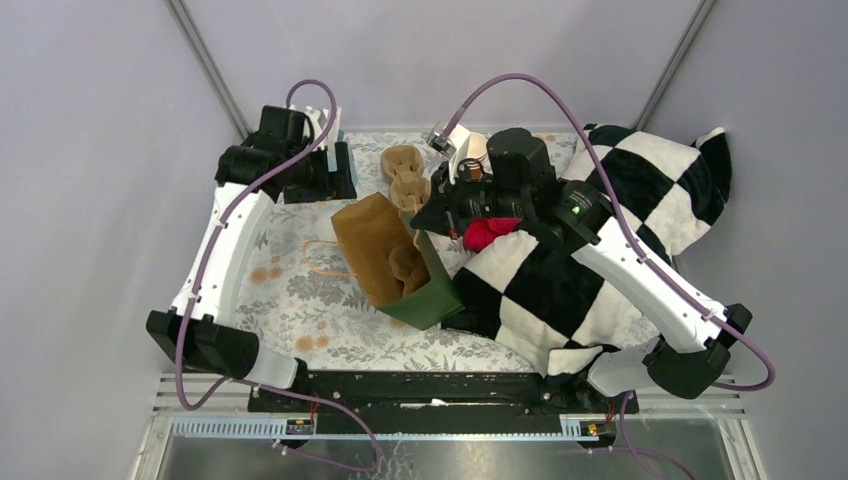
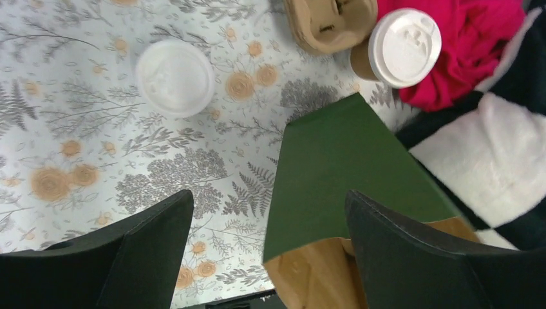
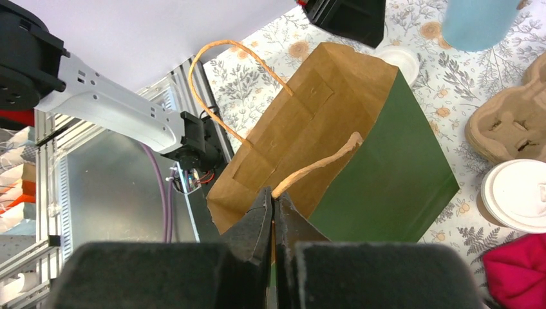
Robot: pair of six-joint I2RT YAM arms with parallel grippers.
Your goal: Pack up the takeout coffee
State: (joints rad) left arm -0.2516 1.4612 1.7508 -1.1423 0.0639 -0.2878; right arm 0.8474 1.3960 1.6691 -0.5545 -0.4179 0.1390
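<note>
The flower-printed surface is carrying a green-and-brown paper bag, which seems to be leaning open rather than standing straight, though I can't be sure from these angles. My right hand is pinching the bag's near paper handle, fingers clenched tight on it. My left hand is hovering released beside the bag's brown open end, grasping nothing. The takeout coffee is standing outside the bag, lid on, just beside the pulp cup carrier and against a pink cloth. A loose white lid is lying apart from them, and a checkered blanket is covering the right side.
</note>
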